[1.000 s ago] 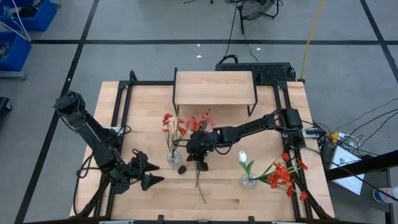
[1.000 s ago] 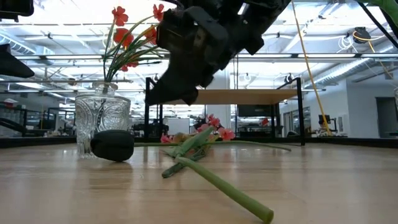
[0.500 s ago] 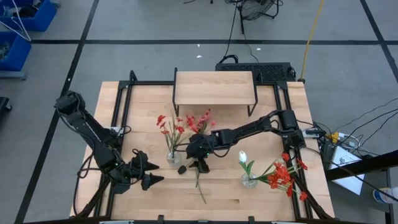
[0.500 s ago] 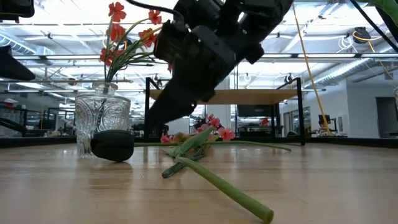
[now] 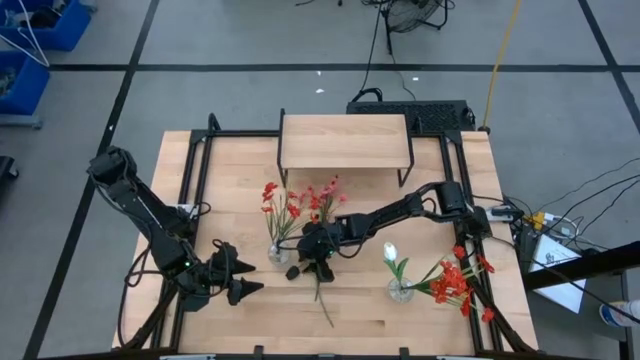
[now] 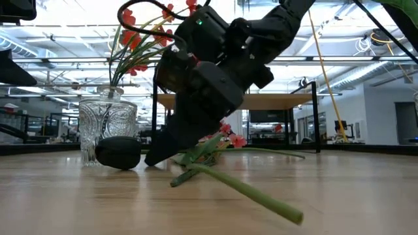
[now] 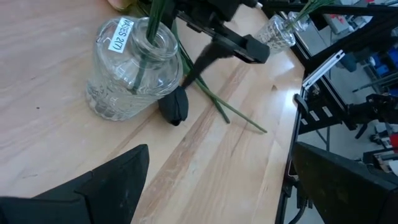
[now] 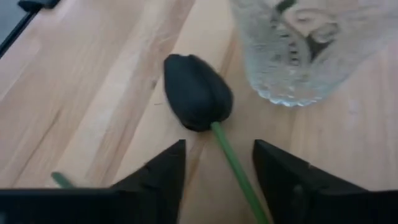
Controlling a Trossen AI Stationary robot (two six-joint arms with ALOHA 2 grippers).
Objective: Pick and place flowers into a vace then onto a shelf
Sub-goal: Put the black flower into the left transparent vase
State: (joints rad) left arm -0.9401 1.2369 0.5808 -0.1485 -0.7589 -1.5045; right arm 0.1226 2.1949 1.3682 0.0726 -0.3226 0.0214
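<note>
A glass vase (image 5: 278,253) with red flowers stands at the table's middle. Beside it lies a dark bud (image 8: 198,93) on a long green stem (image 8: 231,160), flat on the wood. My right gripper (image 8: 217,180) is open and low over the table, with one finger on each side of the stem, just behind the bud. Pink flowers (image 5: 325,195) lie on the table behind the vase. The shelf (image 5: 345,140) stands at the far edge. My left gripper (image 5: 240,282) waits open at the near left. My right gripper straddles the green stem (image 8: 239,177) close behind the dark bud, slanting down from the table's right, with its fingers across the stem. The stem lies on the table. I cannot tell whether either finger (image 8: 280,180) touches it.
A second small vase (image 5: 400,290) with a white bud and red flowers stands at the near right. Black frame rails (image 5: 195,160) run along the table's left and right sides. The dark bud lies between the two grippers.
My right gripper has sunk toward the table, onto the stem beside the vase, and has opened. The red flowers in the vase have swayed. The near end of the green stem has shifted a little.
</note>
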